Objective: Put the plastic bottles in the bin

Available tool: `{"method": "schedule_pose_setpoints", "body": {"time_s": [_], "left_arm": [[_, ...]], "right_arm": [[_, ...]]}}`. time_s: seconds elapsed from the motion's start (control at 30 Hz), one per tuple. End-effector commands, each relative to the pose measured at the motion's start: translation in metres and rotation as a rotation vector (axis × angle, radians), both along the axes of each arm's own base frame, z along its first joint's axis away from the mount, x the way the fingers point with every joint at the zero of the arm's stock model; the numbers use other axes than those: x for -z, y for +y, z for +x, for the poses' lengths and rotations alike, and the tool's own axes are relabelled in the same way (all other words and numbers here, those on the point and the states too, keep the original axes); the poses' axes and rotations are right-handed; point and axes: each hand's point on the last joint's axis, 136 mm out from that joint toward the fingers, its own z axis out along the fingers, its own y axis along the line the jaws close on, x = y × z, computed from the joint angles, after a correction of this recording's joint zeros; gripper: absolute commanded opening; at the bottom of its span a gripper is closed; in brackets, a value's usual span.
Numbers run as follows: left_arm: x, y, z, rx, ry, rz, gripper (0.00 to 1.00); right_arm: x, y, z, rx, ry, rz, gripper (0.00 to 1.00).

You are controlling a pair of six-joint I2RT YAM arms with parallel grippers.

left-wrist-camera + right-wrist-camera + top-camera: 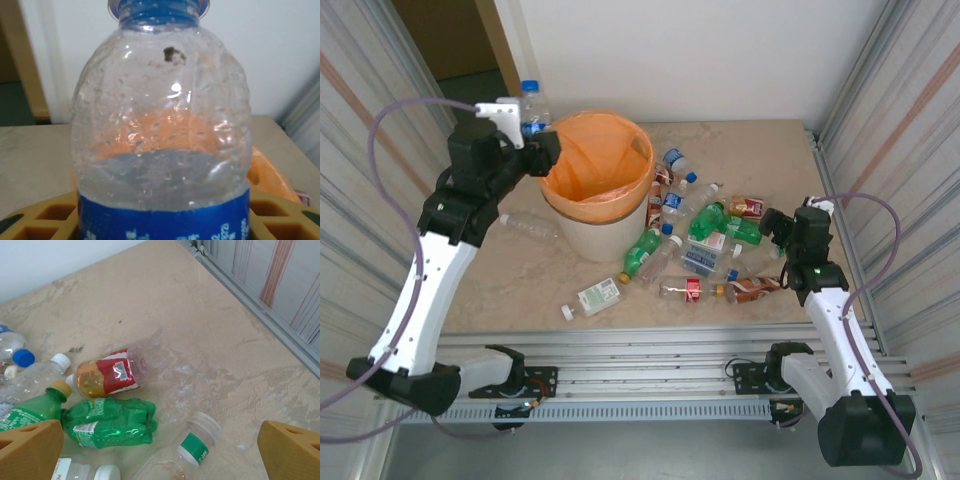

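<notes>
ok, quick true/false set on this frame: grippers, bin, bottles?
1. The left gripper holds a blue-capped clear bottle. True.
2. The right gripper is shut on a green bottle. False: it is open and holds nothing.
3. The bin lies on its side. False: it stands upright.
4. A crushed green bottle lies on the table. True.

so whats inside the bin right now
An orange bag lines the bin. No bottle shows in the part I can see; its bottom is hidden by bag folds and the near rim.
</notes>
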Motion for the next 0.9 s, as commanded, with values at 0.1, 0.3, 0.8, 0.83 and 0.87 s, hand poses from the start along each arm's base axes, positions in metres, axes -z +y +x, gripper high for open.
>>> {"method": "schedule_pose_setpoints", "body": {"time_s": [0.1, 0.3, 0.8, 0.83, 0.87], "left_arm": [[0.001, -0.048, 0.001, 0.192, 0.036, 0.145, 0.3], [0.021, -0.079, 0.002, 0.3, 0.106, 0.197, 0.3], [0.088, -0.088, 0.045, 0.295, 0.294, 0.47, 0.34], [0.094, -0.088, 0.048, 0.301, 0.313, 0.501, 0.34], [0.099, -0.088, 0.05, 0.311, 0.33, 0.524, 0.34]], "right_arm": [[-0.022, 0.0, -0.001, 0.013, -0.041, 0.01, 0.98], [-0.022, 0.001, -0.002, 0.014, -0.035, 0.016, 0.98], [-0.014, -0.001, -0.004, 0.024, -0.018, 0.011, 0.98], [-0.014, -0.001, -0.004, 0.025, -0.018, 0.011, 0.98], [-0.014, -0.001, -0.005, 0.027, -0.016, 0.01, 0.98]]}}
